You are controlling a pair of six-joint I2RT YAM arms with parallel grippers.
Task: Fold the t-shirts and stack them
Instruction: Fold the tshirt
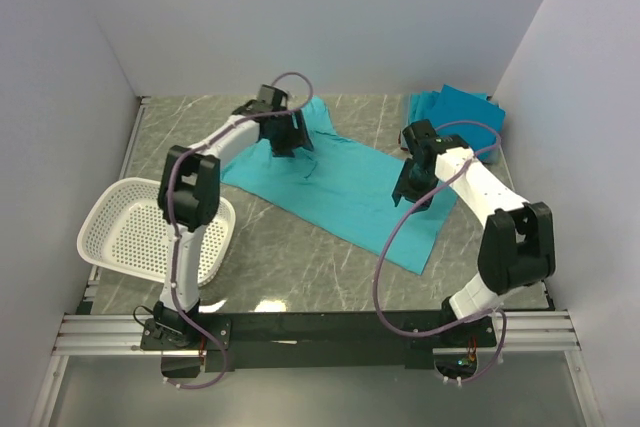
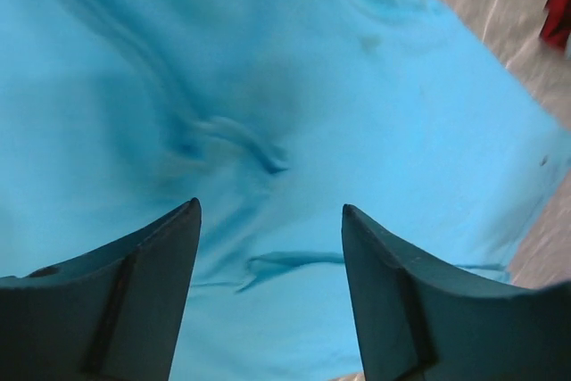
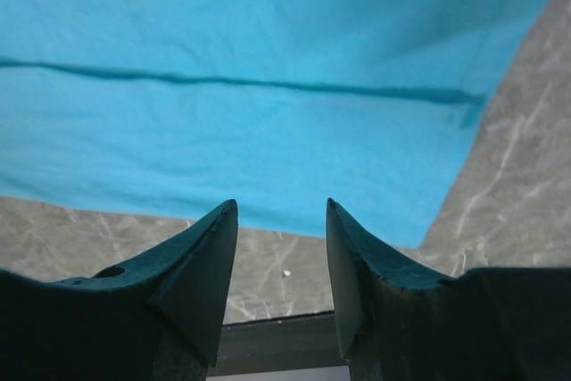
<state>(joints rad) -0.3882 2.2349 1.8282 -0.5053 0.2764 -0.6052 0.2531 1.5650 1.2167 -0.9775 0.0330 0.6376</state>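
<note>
A teal t-shirt (image 1: 345, 187) lies spread flat across the middle of the table, running from back left to front right. My left gripper (image 1: 290, 139) hovers over its back left part. In the left wrist view the jaws (image 2: 270, 205) stand open over wrinkled teal cloth (image 2: 268, 86), holding nothing. My right gripper (image 1: 413, 189) is over the shirt's right side. It (image 3: 282, 202) is open above the cloth, inside the shirt's hemmed edge (image 3: 268, 131), with nothing between the fingers. A folded teal t-shirt pile (image 1: 455, 107) sits at the back right. A red scrap (image 2: 560, 6) shows at the left wrist view's corner.
A white perforated basket (image 1: 110, 217) stands at the front left beside the left arm. White walls close in the grey marble table (image 1: 300, 267) on three sides. A black rail (image 1: 330, 327) carrying the arm bases runs along the near edge.
</note>
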